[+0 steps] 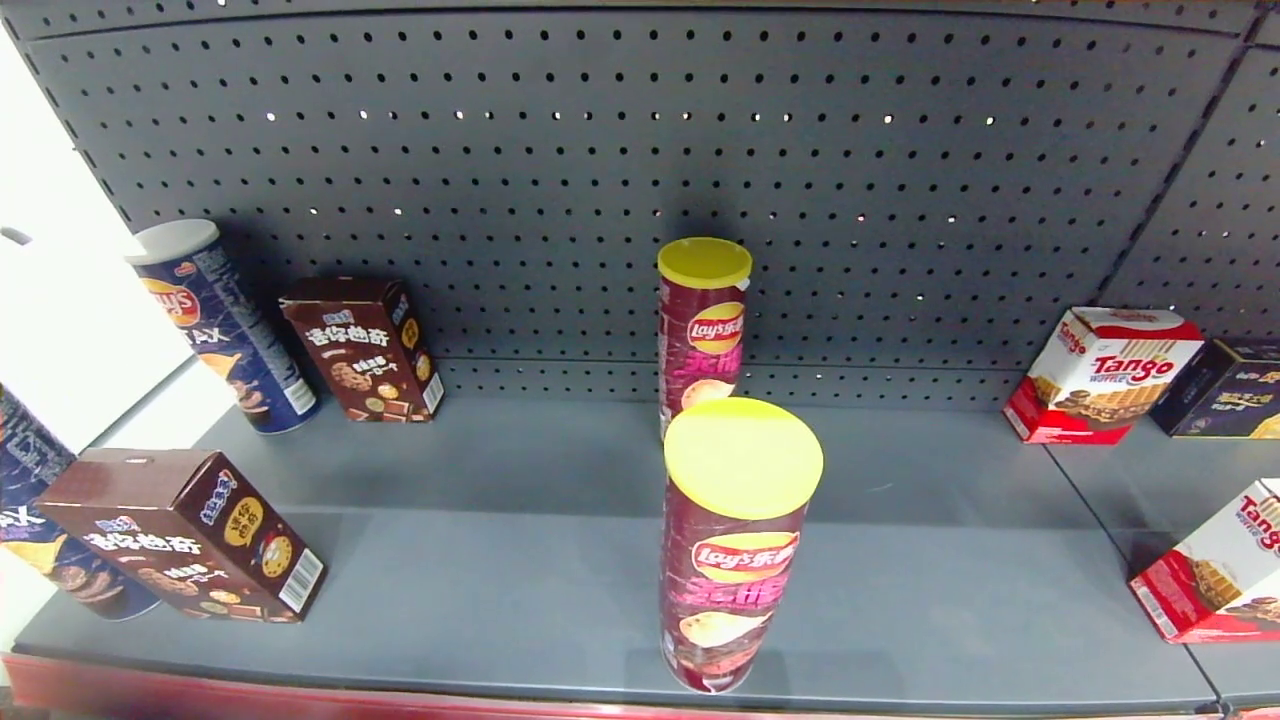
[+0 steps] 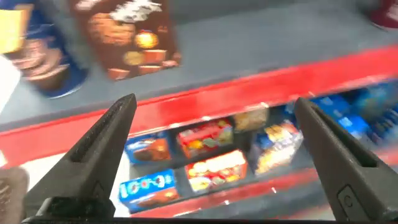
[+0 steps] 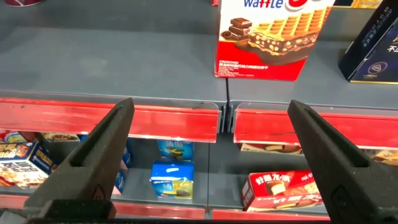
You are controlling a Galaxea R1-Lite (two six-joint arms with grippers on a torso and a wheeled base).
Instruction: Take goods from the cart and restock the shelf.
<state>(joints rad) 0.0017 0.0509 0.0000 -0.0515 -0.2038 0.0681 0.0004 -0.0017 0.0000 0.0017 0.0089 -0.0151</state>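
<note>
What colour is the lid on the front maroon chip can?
Yellow. The lid tops the can, clearest in the head view.

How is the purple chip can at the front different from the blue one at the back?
The front can is purple-red with a yellow lid; the blue can has a white lid. The front can stands in the middle of the shelf near its front edge; the blue can stands back left by the pegboard wall. Both are upright tubes with lids on.
</note>
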